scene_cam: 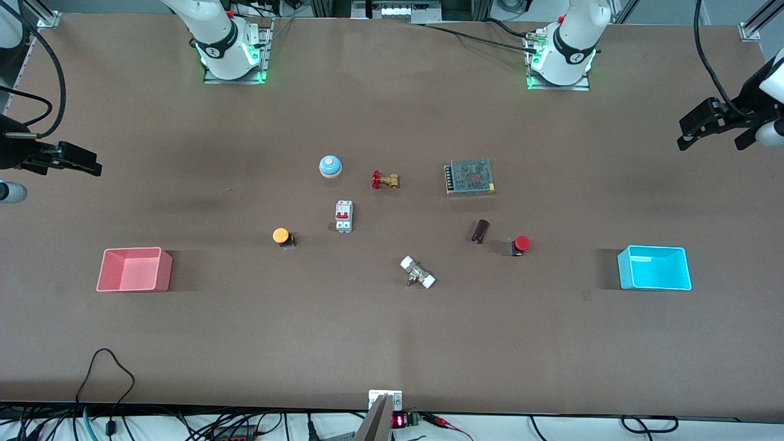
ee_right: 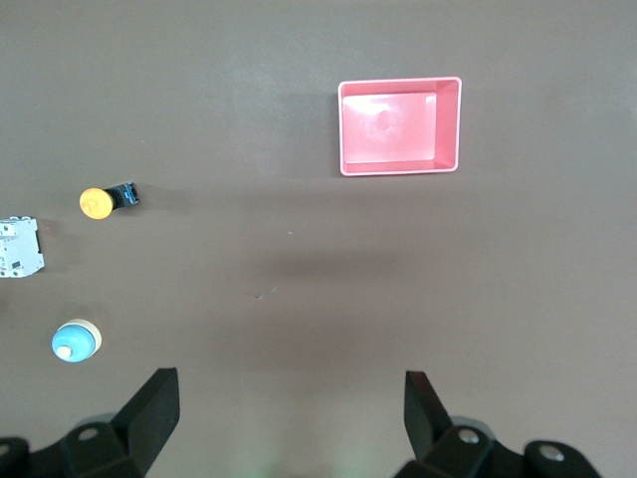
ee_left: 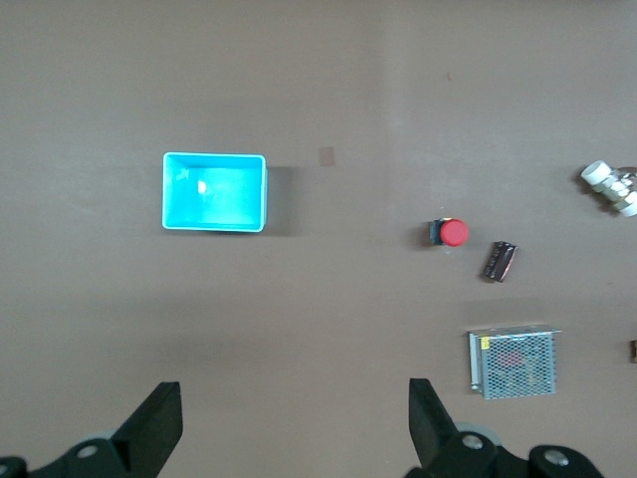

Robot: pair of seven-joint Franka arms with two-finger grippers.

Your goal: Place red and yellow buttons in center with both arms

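Note:
The yellow button (scene_cam: 281, 235) lies on the brown table toward the right arm's end; it also shows in the right wrist view (ee_right: 95, 202). The red button (scene_cam: 522, 244) lies toward the left arm's end and shows in the left wrist view (ee_left: 454, 233). The bare center of the table (scene_cam: 410, 226) lies between them. My right gripper (scene_cam: 92, 160) hangs open and empty high over the right arm's end of the table (ee_right: 292, 388). My left gripper (scene_cam: 683, 131) hangs open and empty high over the left arm's end (ee_left: 296, 398).
A pink bin (scene_cam: 135, 269) stands at the right arm's end and a cyan bin (scene_cam: 654, 267) at the left arm's end. Around the middle lie a blue bell (scene_cam: 330, 166), a red-handled valve (scene_cam: 384, 180), a white breaker (scene_cam: 343, 216), a mesh box (scene_cam: 470, 177), a dark part (scene_cam: 481, 231) and a white-capped fitting (scene_cam: 418, 272).

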